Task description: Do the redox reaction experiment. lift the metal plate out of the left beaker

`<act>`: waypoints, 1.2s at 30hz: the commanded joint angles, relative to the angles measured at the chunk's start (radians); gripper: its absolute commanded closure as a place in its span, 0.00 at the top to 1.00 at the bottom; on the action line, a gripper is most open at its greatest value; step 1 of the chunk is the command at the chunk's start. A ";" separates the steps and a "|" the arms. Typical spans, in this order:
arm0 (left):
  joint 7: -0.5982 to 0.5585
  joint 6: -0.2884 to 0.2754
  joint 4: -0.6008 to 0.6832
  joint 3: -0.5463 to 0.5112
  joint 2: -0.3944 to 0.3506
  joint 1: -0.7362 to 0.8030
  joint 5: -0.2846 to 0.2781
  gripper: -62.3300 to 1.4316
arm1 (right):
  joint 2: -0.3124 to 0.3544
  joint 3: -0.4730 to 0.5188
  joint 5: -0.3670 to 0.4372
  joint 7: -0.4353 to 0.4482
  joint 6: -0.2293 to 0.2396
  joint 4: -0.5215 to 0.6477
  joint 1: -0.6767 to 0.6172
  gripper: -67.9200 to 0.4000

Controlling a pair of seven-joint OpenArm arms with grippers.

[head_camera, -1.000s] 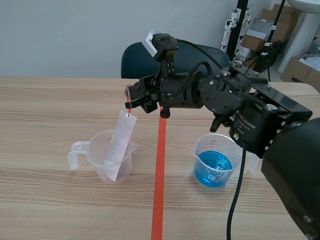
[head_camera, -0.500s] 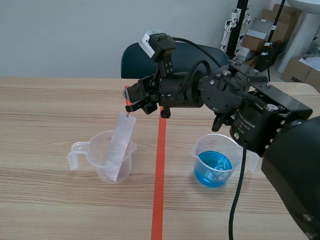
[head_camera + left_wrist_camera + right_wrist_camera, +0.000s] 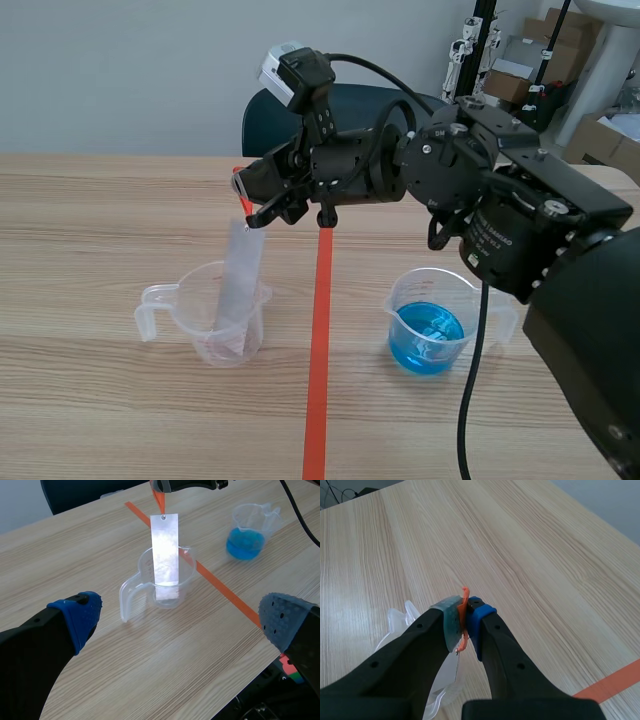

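In the scene view, our right jaws are closed on the orange string atop the metal plate, which hangs upright with its lower end inside the left beaker. In the left wrist view, our left jaws gape wide, holding nothing. In the right wrist view, we judge the plate thin, light and prone to swing, so the string is the sensible hold.

shiny metal plate, clear plastic beaker

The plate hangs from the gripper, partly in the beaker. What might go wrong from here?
The right gripper pinches only the thin orange string, not the metal plate, so the string may slip and drop the plate. The plate hangs freely with its lower end inside the left beaker; a sideways pull might catch the rim and tip the beaker.
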 commanded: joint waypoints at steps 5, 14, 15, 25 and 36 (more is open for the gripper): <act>-0.019 -0.002 0.009 0.003 0.005 0.002 -0.007 1.00 | 0.000 0.007 0.013 0.003 0.012 0.061 0.028 0.01; -0.022 -0.002 0.009 0.003 0.005 0.002 -0.007 1.00 | 0.000 -0.050 0.024 -0.010 0.012 0.067 0.017 0.01; -0.022 -0.002 0.009 0.003 0.005 0.002 -0.007 1.00 | -0.001 -0.061 0.024 -0.007 0.012 0.068 0.013 0.01; -0.023 -0.002 0.009 0.003 0.005 0.002 -0.007 1.00 | 0.000 -0.114 0.024 0.005 0.012 0.119 -0.042 0.01; -0.022 -0.002 0.009 0.003 0.005 0.002 -0.007 1.00 | 0.005 -0.114 0.027 -0.031 0.012 0.263 -0.105 0.01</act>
